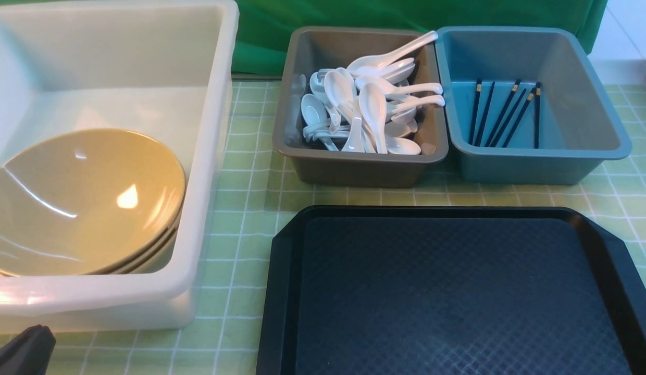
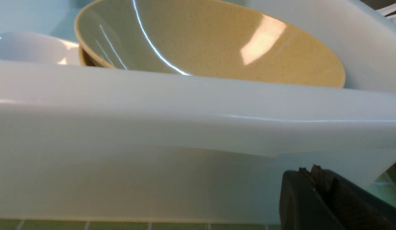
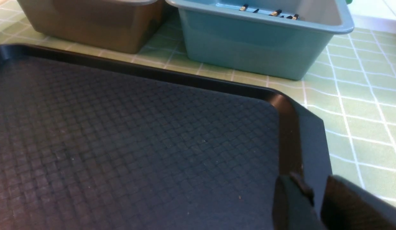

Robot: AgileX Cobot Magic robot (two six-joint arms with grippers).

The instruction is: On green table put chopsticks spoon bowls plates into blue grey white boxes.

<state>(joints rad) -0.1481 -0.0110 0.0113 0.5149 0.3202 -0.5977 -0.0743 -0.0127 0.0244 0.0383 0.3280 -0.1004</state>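
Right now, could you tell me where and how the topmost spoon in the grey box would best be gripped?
Grip the topmost spoon by its handle, probably from above. The handle juts up over the rim between the grey box and the blue box, clear of the heap, while its scoop lies among the other spoons. Jaws closing across the narrow handle should avoid disturbing the pile.

No text, label, brand, number or sign could be read on anything in the views.
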